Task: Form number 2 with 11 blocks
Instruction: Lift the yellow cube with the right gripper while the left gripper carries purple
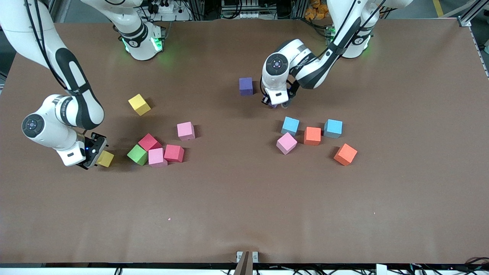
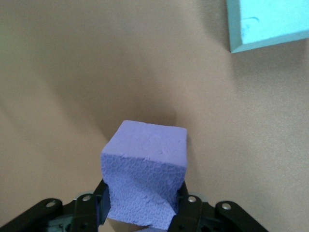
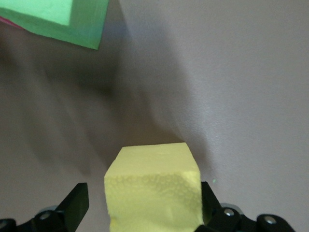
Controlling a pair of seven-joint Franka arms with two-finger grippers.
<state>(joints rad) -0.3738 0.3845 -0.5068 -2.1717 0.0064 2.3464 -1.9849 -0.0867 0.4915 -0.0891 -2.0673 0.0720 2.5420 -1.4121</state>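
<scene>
My left gripper [image 2: 142, 212] pinches a purple foam cube [image 2: 145, 176] between its fingers, low over the table [image 1: 244, 214] just beside a second purple foam cube [image 1: 246, 86] — both lie farther from the front camera than the pair of light blue foam cubes [image 1: 290, 125] with an orange-red cube [image 1: 312, 135] between them. A pink cube [image 1: 286, 143] and an orange cube [image 1: 345, 154] sit nearer that camera.

My right gripper [image 3: 145, 208] straddles a yellow foam cube [image 3: 152, 191]; one finger [image 3: 75, 203] stands apart from its side, so the grip is not closed. Beside it — toward the left arm's end — cluster a green cube [image 1: 137, 154], two red cubes [image 1: 149, 142] and a pink one [image 1: 156, 157]. Another pink cube [image 1: 186, 131] and a second yellow cube [image 1: 139, 104] lie farther from the camera.
</scene>
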